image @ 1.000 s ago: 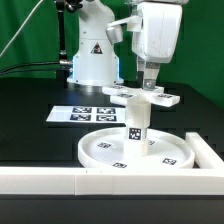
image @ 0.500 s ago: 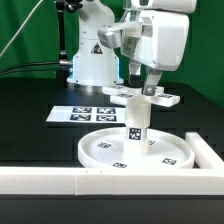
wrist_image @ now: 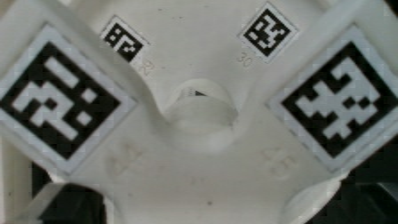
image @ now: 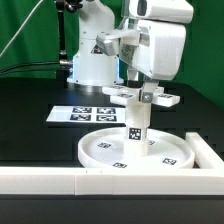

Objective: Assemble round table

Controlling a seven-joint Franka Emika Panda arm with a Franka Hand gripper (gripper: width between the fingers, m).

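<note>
Standing upright at the centre of the round disc (image: 136,150): one short post (image: 136,123), white, with square tags on its sides. Disc: white, rimmed, flat on the black table (image: 30,135), tags on its floor.

Cross-shaped piece (image: 143,94): white, flat, tagged; seen just above the post's top, at 12 o'clock from it in the exterior view. It rests on the post. The wrist view shows this piece (wrist_image: 196,110) close up, two of its tags beside a central boss.

Claw (image: 146,91): hangs directly over the cross-shaped piece, fingers pointing down at its middle. The fingers are wide apart; whether they grip the piece cannot be told.

Marker board (image: 80,113): flat white sheet of four tags, at 10 o'clock from the disc, apart from it.

Rail (image: 60,181): long, white, at 6 o'clock from the disc, running along the near table edge and turning up the exterior view's right.
</note>
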